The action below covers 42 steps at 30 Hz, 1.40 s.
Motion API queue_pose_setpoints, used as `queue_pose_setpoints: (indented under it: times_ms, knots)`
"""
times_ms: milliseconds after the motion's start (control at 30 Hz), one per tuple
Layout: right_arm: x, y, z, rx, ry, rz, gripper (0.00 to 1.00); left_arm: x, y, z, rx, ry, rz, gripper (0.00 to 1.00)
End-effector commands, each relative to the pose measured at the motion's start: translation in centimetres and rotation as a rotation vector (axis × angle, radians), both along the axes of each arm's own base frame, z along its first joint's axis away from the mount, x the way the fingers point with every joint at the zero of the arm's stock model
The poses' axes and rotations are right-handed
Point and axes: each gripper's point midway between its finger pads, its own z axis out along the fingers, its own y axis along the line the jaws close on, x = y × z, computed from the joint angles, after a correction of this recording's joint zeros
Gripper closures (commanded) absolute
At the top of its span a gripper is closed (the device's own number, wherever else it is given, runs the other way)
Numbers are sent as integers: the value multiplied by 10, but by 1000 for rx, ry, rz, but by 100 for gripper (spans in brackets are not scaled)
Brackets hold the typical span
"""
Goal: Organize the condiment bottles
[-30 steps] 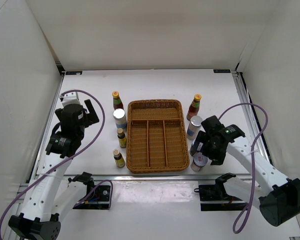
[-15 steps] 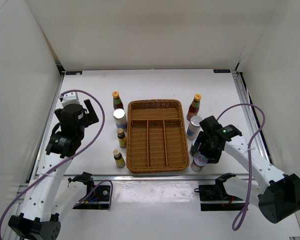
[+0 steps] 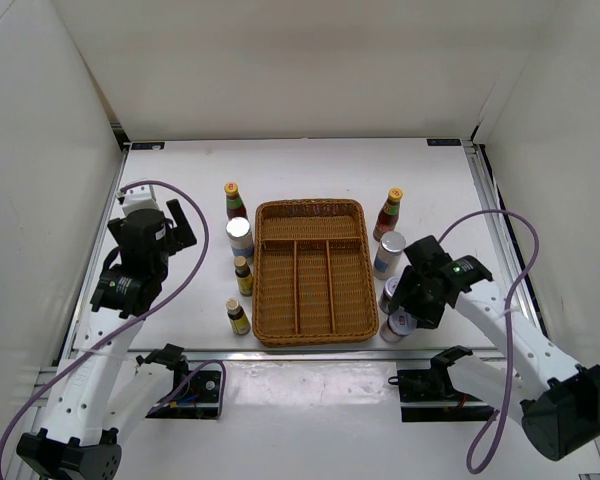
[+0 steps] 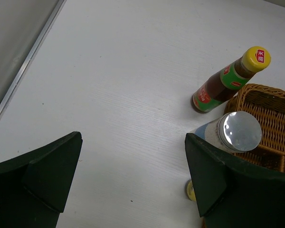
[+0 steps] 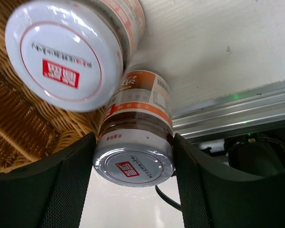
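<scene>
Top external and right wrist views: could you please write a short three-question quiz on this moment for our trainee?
1. True or false: the wicker tray already holds a bottle.
2. What is the right gripper closed around? A) a red-sauce bottle B) a short jar C) nothing
3. In one word, is the left gripper open or shut?
Key: 1 false; 2 B; 3 open.

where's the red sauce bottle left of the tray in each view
top external: sauce bottle by the far left corner of the wicker tray
left wrist: upper right, yellow cap
right wrist: not in it
shared landmark: the wicker tray, in all three
</scene>
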Motion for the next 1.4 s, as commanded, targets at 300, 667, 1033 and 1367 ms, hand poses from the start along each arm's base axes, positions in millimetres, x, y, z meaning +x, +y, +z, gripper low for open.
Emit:
queue_pose_setpoints:
  times_ms: [300,667,1033,1367]
  knots:
    - [24,9,102,1,-234,136,100,-2,3,3,10,-17,13,0]
    - [108,83,130,31,-379,306,100,-3,4,5,8,-26,13,0]
    - [168,128,77,7,-353,364,100,-3,5,5,12,-27,22,0]
    - [179,140,40,-31,-276,380,66,-3,5,5,12,-27,22,0]
